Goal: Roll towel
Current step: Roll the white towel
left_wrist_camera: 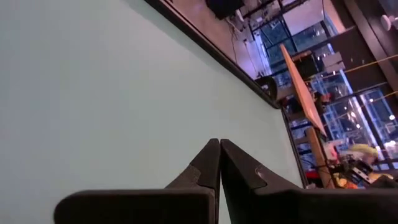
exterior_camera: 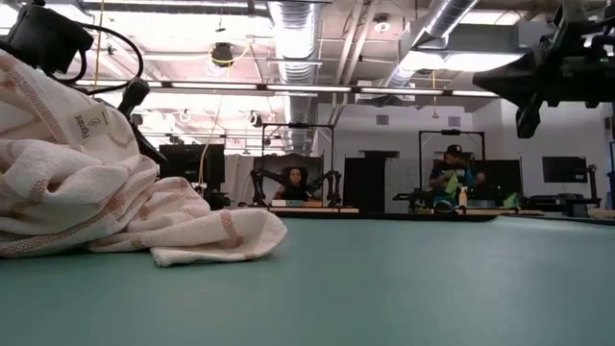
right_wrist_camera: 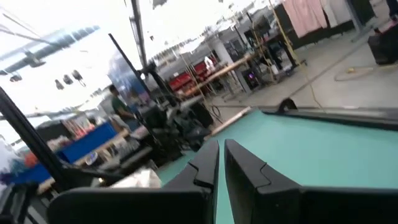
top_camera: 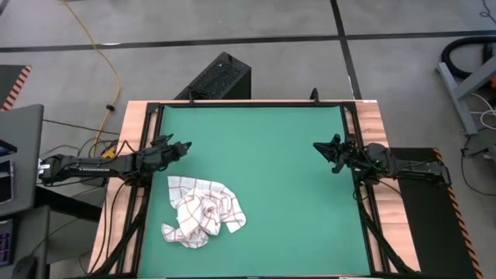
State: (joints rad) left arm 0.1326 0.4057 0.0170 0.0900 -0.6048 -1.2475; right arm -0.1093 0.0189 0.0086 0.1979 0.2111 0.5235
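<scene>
Green mat (top_camera: 263,155) is bare apart from one towel (top_camera: 203,211), nothing lying on or against it. Towel: crumpled heap, white with thin red checks, unrolled, in the mat's near-left part. Two arms: left gripper (top_camera: 184,146) at the mat's left edge beyond the towel, fingers together, empty; right gripper (top_camera: 318,146) at the mat's right edge, fingers nearly together, empty.
</scene>
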